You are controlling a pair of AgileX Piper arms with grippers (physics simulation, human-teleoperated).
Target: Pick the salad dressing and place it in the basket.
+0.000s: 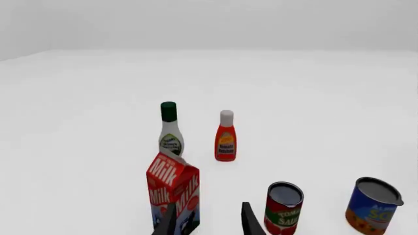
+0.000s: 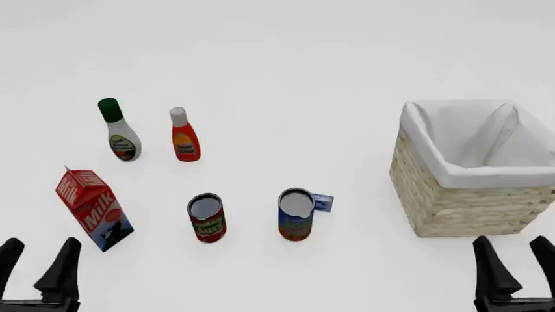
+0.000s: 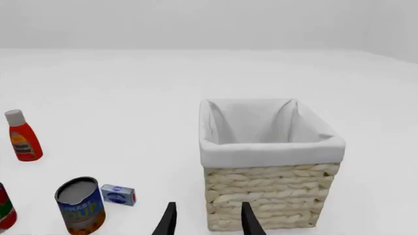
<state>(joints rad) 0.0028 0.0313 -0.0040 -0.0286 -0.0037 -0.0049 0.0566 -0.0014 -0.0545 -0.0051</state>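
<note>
Nothing picked yet; looks like the pre-reach step. Salad dressing (image 2: 119,133) stands upright toward the far-left part of the bench (image 2: 286,58), red bottle (image 2: 184,138) just beside it; basket (image 2: 472,170) sits well apart near the right edge, nothing showing in it. Left end effector (image 2: 39,266) hovers at the near-left corner, fingers parted, holding nothing; right end effector (image 2: 513,266) at the near-right corner, likewise parted and holding nothing. Left is the closer arm, I'd say; next move calls for reaching forward past the milk carton (image 2: 93,209), which stands between it and the dressing, then closing on the bottle body without nudging the red one. Tomato can (image 2: 207,218) and soup can (image 2: 296,214) sit mid-bench, off that line; small blue box (image 2: 322,203) half hidden behind the soup can. Arms cut off by the frame; in the left wrist view the carton covers the dressing's base; small print on the bottles hard to read.
</note>
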